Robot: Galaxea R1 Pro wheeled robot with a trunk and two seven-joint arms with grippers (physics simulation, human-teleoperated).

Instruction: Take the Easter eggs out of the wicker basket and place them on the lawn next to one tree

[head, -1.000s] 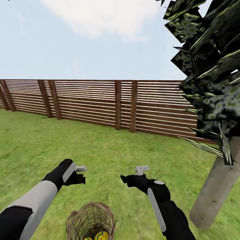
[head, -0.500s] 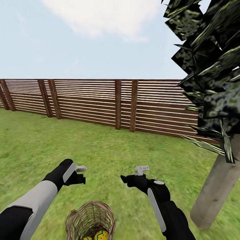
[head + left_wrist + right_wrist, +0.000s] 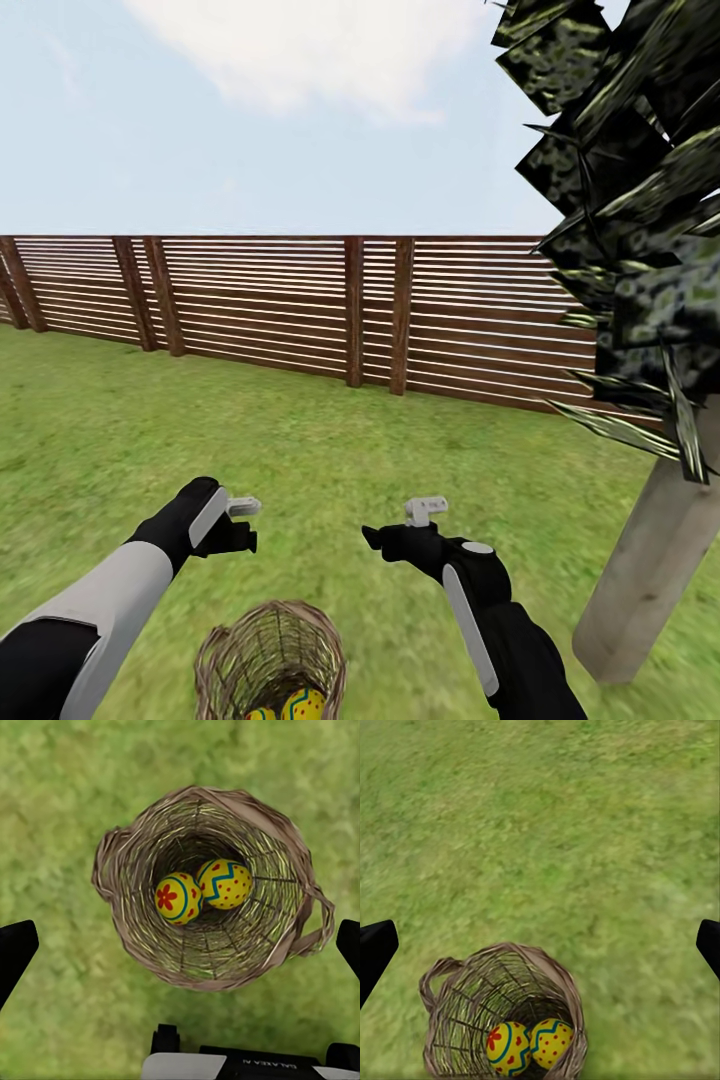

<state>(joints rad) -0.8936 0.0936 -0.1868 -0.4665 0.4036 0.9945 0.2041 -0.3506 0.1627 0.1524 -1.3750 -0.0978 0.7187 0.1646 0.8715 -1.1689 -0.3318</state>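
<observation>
Wicker basket [image 3: 206, 889] apparently below left claw [image 3: 180, 945]

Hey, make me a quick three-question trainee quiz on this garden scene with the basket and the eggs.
1. True or false: the wicker basket lies tipped over on the lawn.
2. How many eggs can be counted in the basket in the left wrist view?
A) none B) two C) four
3. Fill in: the thick-trunked tree stands on the robot's ____ side.

Key:
1. False; it stands upright, mouth open upward.
2. B: the flower egg and the zigzag egg, touching each other.
3. Right, beyond the right pincer; the left pincer is on the far side from it. Both pincers are open and hold nothing.
</observation>
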